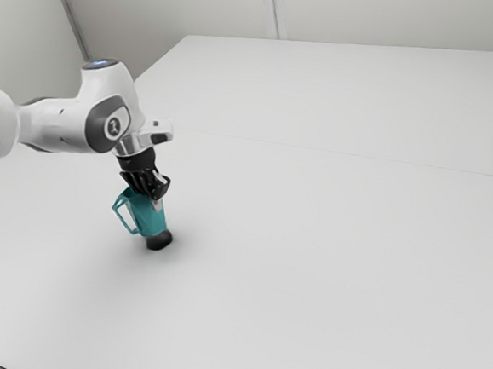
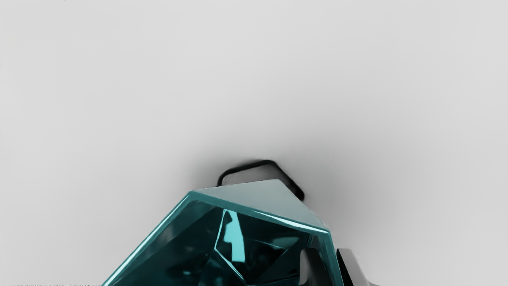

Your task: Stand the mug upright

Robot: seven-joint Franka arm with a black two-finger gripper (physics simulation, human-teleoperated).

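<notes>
Nearest my wrist camera is the mug's rim (image 2: 262, 213), its wall grasped by the pincer (image 2: 327, 251), one finger inside, one outside. The mug (image 1: 147, 216) hangs below the pincer, over or on the tabletop (image 1: 326, 259); I can't tell whether its base (image 1: 158, 240) touches. Its long axis leans: mouth toward the exterior view's left, handle (image 1: 122, 218) that side too, base toward the right. I judge that lean must come out, swinging the base under the mouth.

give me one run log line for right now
mug: teal, tilted, dark base lowest | hand: gripping mug wall, one finger inside, one outside | status: not yet upright
</notes>
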